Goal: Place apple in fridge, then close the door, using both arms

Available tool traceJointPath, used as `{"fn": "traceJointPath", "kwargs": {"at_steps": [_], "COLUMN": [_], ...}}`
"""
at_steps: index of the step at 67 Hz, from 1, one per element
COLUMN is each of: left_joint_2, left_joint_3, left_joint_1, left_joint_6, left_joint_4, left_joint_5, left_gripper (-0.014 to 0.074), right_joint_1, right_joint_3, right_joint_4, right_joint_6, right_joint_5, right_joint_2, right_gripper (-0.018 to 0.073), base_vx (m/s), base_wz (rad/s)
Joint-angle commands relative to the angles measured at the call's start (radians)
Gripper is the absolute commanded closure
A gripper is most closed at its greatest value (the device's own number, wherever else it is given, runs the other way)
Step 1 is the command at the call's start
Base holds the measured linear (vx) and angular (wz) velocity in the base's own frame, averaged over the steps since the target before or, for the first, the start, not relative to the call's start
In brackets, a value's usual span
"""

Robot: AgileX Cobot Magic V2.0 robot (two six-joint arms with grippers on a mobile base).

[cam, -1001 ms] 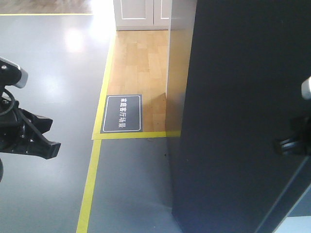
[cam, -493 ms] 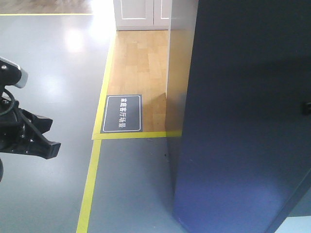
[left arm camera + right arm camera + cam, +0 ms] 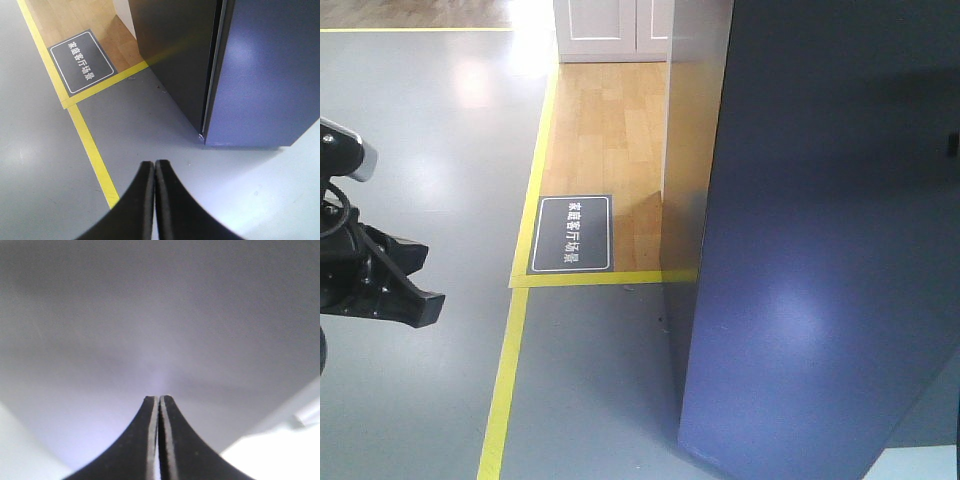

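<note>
The fridge [image 3: 175, 60] stands dark grey on the right, and its door [image 3: 270, 75] leaves only a thin gap against the body. That door [image 3: 820, 250] fills the right of the front view. My left gripper [image 3: 154, 162] is shut on nothing and hangs over the grey floor, left of and short of the fridge's corner. The left arm [image 3: 370, 275] shows at the left edge. Shut and empty, my right gripper [image 3: 159, 397] points at the door's flat outer face [image 3: 150, 315] from close by. The apple is hidden.
Yellow tape lines [image 3: 505, 380] run across the grey floor. A dark floor sign [image 3: 573, 233] with white lettering lies on a wooden floor patch [image 3: 610, 130]. A white cabinet [image 3: 610, 30] stands at the back.
The door has swung further toward the fridge body. The right arm, seen at the front view's right edge a second ago, has almost left that view. The left arm has not moved.
</note>
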Motion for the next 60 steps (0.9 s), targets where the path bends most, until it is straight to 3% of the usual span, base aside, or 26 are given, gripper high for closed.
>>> {"fn": "traceJointPath", "kwargs": {"at_steps": [1, 10, 24, 60], "left_joint_2": [-0.019, -0.019, -0.019, -0.019], "left_joint_3": [-0.025, -0.025, -0.025, -0.025], "left_joint_1": [0.003, 0.003, 0.003, 0.003], "left_joint_6": [-0.012, -0.012, -0.012, -0.012], "left_joint_4": [0.0, 0.0, 0.0, 0.0], "left_joint_5": [-0.057, -0.057, -0.057, -0.057], "left_gripper": [0.0603, 0.0603, 0.0603, 0.0603], "right_joint_1": [-0.021, -0.024, -0.023, -0.023], "right_joint_3": [-0.058, -0.074, -0.09, -0.358], "right_joint_4": [0.079, 0.159, 0.184, 0.184], "right_joint_6": [-0.087, -0.112, -0.125, -0.141], "right_joint_5": [-0.128, -0.229, -0.362, -0.332], "right_joint_2": [0.007, 0.059, 0.135, 0.382], "right_gripper": [0.0562, 0.0562, 0.0562, 0.0562], "base_vx": [0.0, 0.0, 0.0, 0.0], "base_wz": [0.0, 0.0, 0.0, 0.0]}}
